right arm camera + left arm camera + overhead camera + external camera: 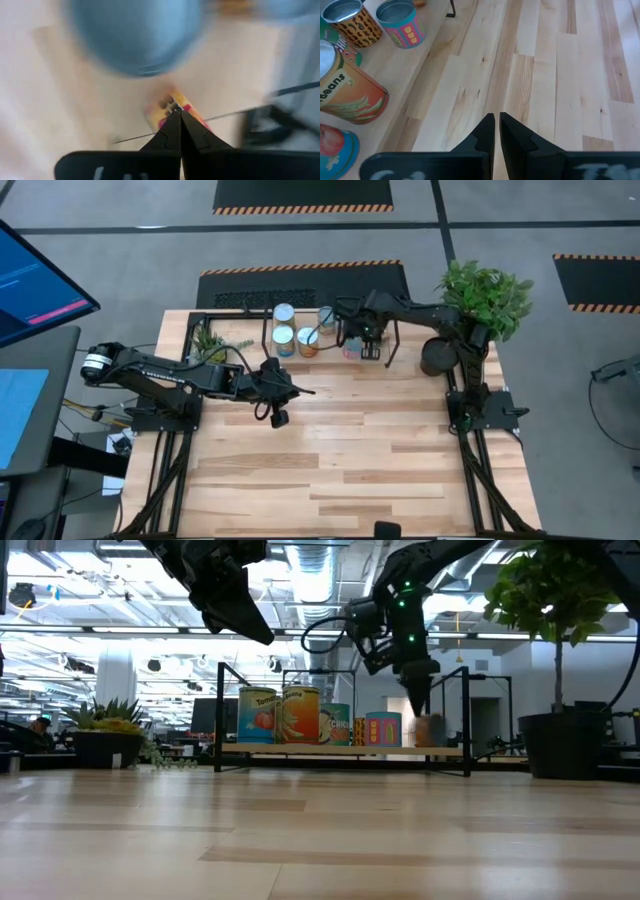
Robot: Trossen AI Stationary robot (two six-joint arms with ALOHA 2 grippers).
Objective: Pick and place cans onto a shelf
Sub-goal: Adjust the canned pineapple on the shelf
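Several cans stand upright on the shelf (250,320) (300,749) at the table's far side: a tomato can (257,715), an orange beans can (300,714), a teal can (335,724) and a teal-and-pink can (383,728) (352,347). My right gripper (420,690) (176,114) is shut and points down over the shelf's right part, just right of the teal-and-pink can. Below its tips shows a blurred orange-and-pink thing (167,106) (430,728). My left gripper (496,122) (280,385) is shut on nothing and hangs above the bare table (545,75), near the shelf's front edge. My right gripper's shut tips point down from above and hold the blurred orange-and-pink thing (172,102) over the shelf. I cannot tell what it is.
A big dark plant pot (565,740) with a leafy plant (485,295) stands at the far right, beside the right arm. A low dark planter (105,745) sits at the shelf's left end. The shelf's thin black frame bars (465,720) rise around the cans. Bare planks (340,460) fill the near half.
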